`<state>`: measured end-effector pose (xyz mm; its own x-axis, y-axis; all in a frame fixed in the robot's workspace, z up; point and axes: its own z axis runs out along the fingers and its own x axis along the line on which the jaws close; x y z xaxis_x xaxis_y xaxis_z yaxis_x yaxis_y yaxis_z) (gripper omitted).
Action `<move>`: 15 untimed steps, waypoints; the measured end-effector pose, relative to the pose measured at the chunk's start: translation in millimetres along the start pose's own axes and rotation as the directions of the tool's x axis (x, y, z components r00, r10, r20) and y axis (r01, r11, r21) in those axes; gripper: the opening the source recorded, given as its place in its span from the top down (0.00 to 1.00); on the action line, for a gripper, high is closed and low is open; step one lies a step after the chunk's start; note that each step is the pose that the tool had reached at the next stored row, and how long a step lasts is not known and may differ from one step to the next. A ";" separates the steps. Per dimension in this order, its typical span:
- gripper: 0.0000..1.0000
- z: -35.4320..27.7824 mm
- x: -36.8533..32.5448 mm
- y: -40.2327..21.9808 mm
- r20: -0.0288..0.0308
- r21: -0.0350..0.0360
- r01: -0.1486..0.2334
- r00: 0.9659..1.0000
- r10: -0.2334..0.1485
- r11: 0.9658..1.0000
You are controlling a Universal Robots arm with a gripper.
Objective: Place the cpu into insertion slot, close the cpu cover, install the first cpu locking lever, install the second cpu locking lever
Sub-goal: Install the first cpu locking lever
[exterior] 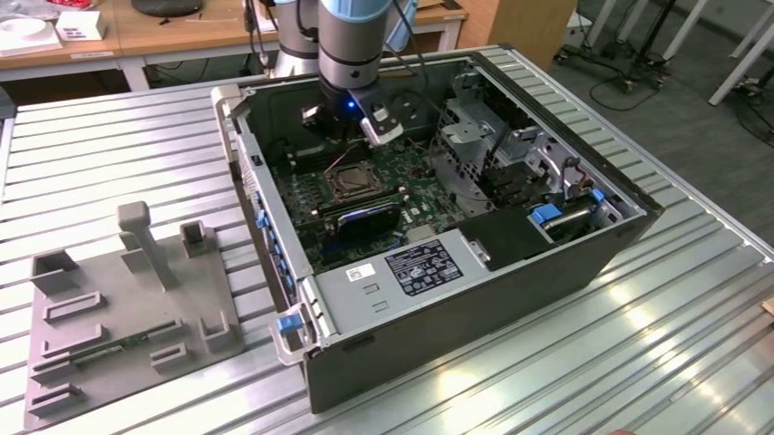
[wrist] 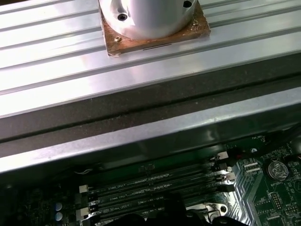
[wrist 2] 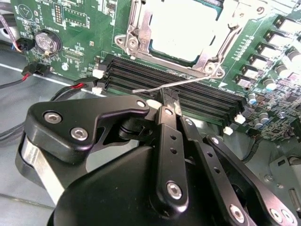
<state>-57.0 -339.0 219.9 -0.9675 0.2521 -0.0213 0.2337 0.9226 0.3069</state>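
Leftmost in the exterior view, one grey fixture plate (exterior: 121, 326) with upright posts lies on the ribbed metal tabletop (exterior: 629, 362), well apart from the single open computer case (exterior: 484, 299) lying on its side toward the exterior view's right. One robot arm (exterior: 351, 45) reaches down into the case, and its tool (exterior: 357, 122) hangs just above the green motherboard (exterior: 400, 195), close to the insertion slot (exterior: 352, 180). The second wrist view shows the tool (wrist 2: 170, 96) with its two black fingers (wrist 2: 165, 136) drawn together on nothing, just beside one thin silver locking lever (wrist 2: 160, 88), a bent wire rod that runs across the four long black memory slots (wrist 2: 188, 89) toward the socket corner. Beyond those slots, the insertion slot (wrist 2: 178, 35) holds one cpu (wrist 2: 181, 26), its pale metal face showing through the window of the cpu cover (wrist 2: 138, 40), which lies flat over it. One round coin battery (wrist 2: 47, 41) sits on the board well to the side of the socket. The first wrist view shows the memory slots (wrist: 155, 183) below the case wall (wrist: 150, 136), and the arm's round base (wrist: 153, 19) bolted to the tabletop beyond.
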 end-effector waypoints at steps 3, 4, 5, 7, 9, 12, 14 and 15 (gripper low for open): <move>0.90 0.4 -1.2 0.2 0.002 0.003 -0.004 1.000 0.004 1.000; 0.90 0.6 -1.6 0.2 0.003 0.004 -0.005 1.000 0.005 1.000; 0.90 0.7 -1.9 0.3 0.003 0.005 -0.006 1.000 0.006 1.000; 0.90 1.0 -2.6 0.4 0.005 0.008 -0.009 1.000 0.008 1.000; 0.90 1.2 -3.1 0.4 0.006 0.009 -0.010 1.000 0.010 1.000; 0.90 1.9 -2.9 1.3 0.006 0.010 -0.011 1.000 0.011 1.000; 0.90 2.4 -2.7 2.3 0.006 0.010 -0.011 1.000 0.011 1.000; 0.90 2.6 -2.6 2.5 0.006 0.010 -0.011 1.000 0.011 1.000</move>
<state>-53.6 -336.6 218.2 -0.9641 0.2644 -0.0237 0.2456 0.9224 0.2980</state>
